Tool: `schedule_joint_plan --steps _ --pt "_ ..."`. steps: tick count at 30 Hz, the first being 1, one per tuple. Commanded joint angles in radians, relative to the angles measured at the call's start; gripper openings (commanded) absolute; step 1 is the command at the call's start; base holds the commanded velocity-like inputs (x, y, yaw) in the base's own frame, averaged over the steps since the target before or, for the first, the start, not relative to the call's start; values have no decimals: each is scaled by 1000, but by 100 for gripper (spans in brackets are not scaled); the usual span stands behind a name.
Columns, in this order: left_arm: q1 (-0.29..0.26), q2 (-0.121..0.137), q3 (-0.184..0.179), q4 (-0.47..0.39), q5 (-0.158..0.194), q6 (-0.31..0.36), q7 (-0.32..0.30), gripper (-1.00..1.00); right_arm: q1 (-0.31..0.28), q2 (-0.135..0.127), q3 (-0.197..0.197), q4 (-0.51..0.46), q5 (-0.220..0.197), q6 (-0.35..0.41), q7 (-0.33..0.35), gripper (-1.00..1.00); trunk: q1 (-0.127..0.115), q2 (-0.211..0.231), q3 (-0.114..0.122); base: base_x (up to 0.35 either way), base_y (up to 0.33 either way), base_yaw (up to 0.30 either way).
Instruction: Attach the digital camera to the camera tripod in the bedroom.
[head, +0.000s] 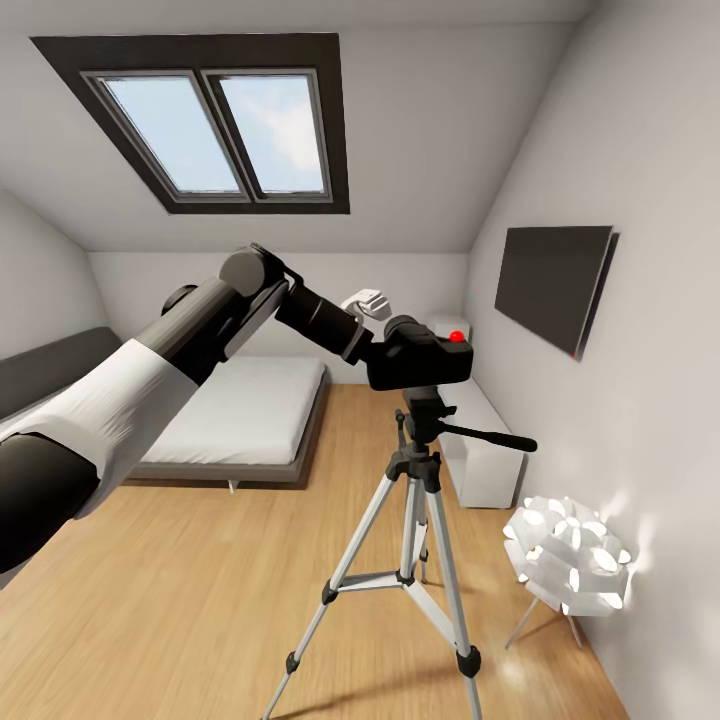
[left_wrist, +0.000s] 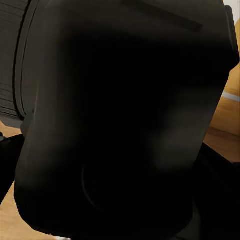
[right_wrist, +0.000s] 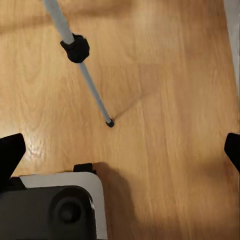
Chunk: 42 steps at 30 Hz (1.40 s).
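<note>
camera: black digital camera, red button up top, sat level right on the tripod head
tripod: silver-legged camera tripod stood upright on the bedroom's wood floor

Our left arm reaches forward and upward across the head view, its white-sleeved upper segment low at the left, the grey elbow joint raised, and the black forearm angling down toward the wrist. Our left gripper sits at the side of the digital camera, pressed against its body; the fingers are apart, one on either side of it. In the left wrist view the camera's dark body sits right against the lens. Our right gripper points down, its two black fingertips spread wide apart with nothing between them.
</note>
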Motion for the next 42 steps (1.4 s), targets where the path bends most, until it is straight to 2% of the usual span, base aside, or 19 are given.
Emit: schedule_joint_plan --steps 1,4,5,6,8,12,14,23,42 --pt "-1 1 -2 0 3 5 -1 -100 0 -5 26 -6 -5 -63 4 100 0 -1 0 0 0 0" --pt "-1 1 -2 0 3 5 -1 -100 0 -10 59 -11 -5 -151 5 100 0 -1 0 0 0 0" --pt "-1 2 -2 0 3 5 -1 -100 0 -12 78 -14 -4 -207 6 100 0 -1 0 0 0 0" --pt "-1 2 -2 0 3 5 -1 -100 0 -13 113 -16 -3 -311 11 100 0 -1 0 0 0 0" --pt "-1 2 -2 0 3 5 -1 -100 0 -14 140 -17 -3 -386 20 100 0 -1 0 0 0 0" --pt "-1 2 -2 0 3 5 0 -100 0 -14 168 -17 -3 -486 43 100 0 -1 0 0 0 0" --pt "-1 2 -2 0 3 5 -1 -100 0 -15 190 -18 -5 -564 99 100 0 -1 0 0 0 0" --pt "-1 2 -2 0 3 5 0 -100 0 -15 194 -47 -6 -564 177 100 0 -1 0 0 0 0" --pt "-1 2 -2 0 3 5 -1 -100 0 -15 197 -80 -6 -564 193 100 0 -1 0 0 0 0"
